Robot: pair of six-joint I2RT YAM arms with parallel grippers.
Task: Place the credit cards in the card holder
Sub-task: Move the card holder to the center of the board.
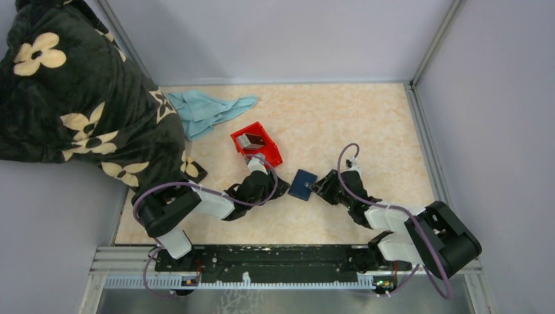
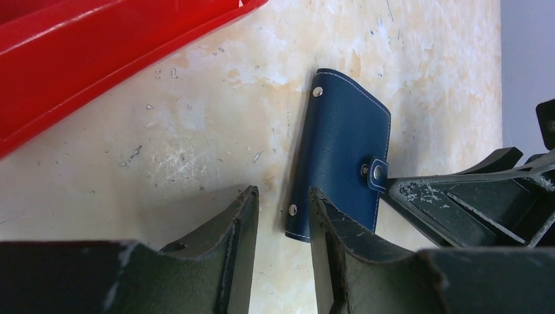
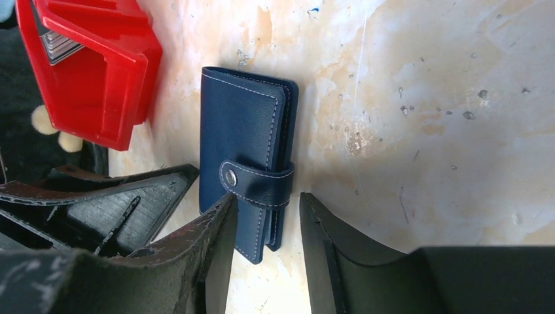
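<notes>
At the upper left of the overhead view a dark floral blanket spills over the table and runs out of frame, so its full extent cannot be seen. Just right of it lies a crumpled teal cloth. Next comes the red bin, tilted, with the credit cards inside it. From above they show as only a greyish and a brown patch, too small to count. In the right wrist view, only their striped edges peek out at the top left corner.

Below the bin, the left gripper rests low by the card holder, which lies flat on the table between the two grippers, closed with its snap tab unfastened. In the left wrist view the fingers stand spread. The holder's lower corner sits in the gap, close against the right-hand finger, which covers part of its bottom edge.

On the far side, the right gripper also has its fingers parted. The holder's tab end pokes between them, tucked behind the left-hand finger, with bare table between it and the other. I cannot tell whether either gripper actually touches the leather.
</notes>
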